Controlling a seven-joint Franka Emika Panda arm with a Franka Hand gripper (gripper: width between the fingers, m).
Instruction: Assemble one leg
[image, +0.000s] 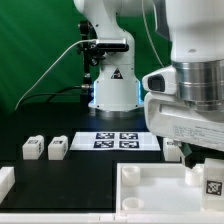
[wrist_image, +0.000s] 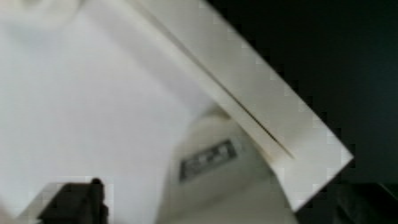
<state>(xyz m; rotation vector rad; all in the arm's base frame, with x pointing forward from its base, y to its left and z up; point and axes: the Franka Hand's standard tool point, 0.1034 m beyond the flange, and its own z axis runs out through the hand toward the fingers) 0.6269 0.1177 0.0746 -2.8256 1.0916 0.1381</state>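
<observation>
The leg (image: 213, 184) sits under the hand (image: 200, 160) at the panel's (image: 150, 190) corner by the tabletop's (image: 60, 175) near edge (grip unclear, can't tell). Approach to grasp probably; next needs careful alignment.

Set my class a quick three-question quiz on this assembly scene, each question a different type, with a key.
1. True or false: two legs lie at the exterior view's left of the marker board.
2. The marker board is: A flat on the table; B propped upright; C hanging off the edge.
3. Fill in: the table top is ____ in colour.
Key: 1 true; 2 A; 3 black.
</observation>
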